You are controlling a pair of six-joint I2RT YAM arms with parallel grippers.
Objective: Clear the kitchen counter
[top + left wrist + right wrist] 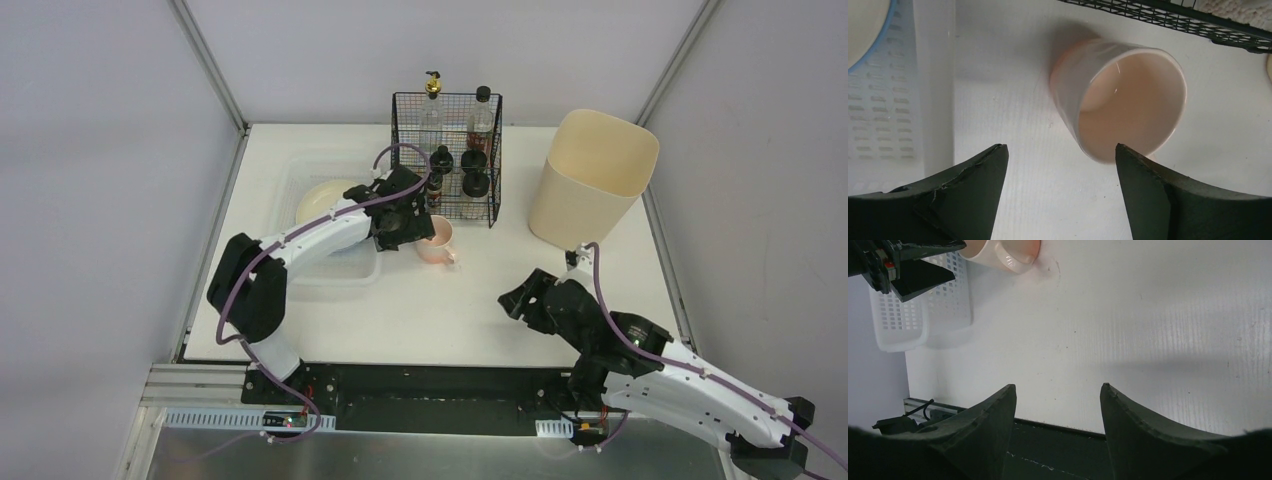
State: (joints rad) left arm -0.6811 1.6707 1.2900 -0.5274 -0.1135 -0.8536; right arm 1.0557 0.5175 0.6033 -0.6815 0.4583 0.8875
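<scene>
The white kitchen counter (430,320) fills the top view, where the left gripper (410,235) hangs at a pink cup (438,242), with the right gripper (518,300) well apart. The left wrist shows wide jaws, the cup just beyond the tips and nearer the right-hand finger. The step looks like grasping it, which calls for straddling the wall before closing. The right wrist shows jaws apart, holding nothing.
</scene>
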